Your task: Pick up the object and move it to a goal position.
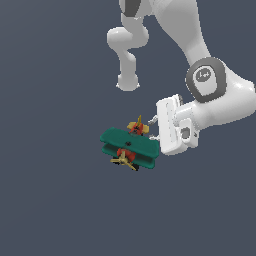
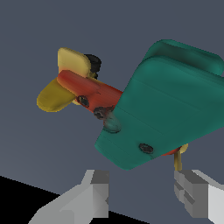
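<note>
The light is flat and even over the dull slate ground [image 1: 50, 200], with no cast shadows anywhere and only soft shading along the white arm [image 1: 220, 95]. Both views are sharp, clean renders without blur, grain or glare. In the wrist view the toy biplane [image 2: 170, 105] shows a mild sheen on its wings.

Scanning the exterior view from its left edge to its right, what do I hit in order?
Toy biplane → tool, its fingers reaching toward the plane's tail end → the arm's white wrist with the dark round cap.
</note>
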Robot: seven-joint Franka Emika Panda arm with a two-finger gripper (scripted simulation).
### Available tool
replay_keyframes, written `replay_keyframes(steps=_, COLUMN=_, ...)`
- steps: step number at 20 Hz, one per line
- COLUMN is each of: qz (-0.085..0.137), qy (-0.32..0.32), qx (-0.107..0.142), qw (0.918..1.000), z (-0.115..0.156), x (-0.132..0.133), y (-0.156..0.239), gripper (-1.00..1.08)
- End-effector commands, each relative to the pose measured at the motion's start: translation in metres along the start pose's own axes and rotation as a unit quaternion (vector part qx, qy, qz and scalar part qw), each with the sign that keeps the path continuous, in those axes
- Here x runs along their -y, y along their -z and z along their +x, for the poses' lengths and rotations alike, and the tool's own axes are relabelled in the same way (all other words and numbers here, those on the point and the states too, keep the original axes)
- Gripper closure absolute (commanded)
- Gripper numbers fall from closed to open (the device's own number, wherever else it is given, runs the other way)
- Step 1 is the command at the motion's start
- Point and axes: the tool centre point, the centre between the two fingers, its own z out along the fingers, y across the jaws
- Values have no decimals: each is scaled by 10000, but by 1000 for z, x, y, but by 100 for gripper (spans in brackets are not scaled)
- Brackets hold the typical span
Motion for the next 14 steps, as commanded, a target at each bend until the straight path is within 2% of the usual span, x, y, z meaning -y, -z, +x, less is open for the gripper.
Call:
replay_keyframes(steps=1, qz=-10, qy=235, qx=136, qw=9996, z=4, x=-3, y=1, gripper=-20)
replay_keyframes(steps=7, qz=-12, qy=765, qx=444, qw=9961, z=12, x=-11, y=5, gripper=-20)
replay_keyframes(steps=14, qz=26, qy=1343, qx=786, qw=9878, z=22, x=-19, y=8, gripper=-20)
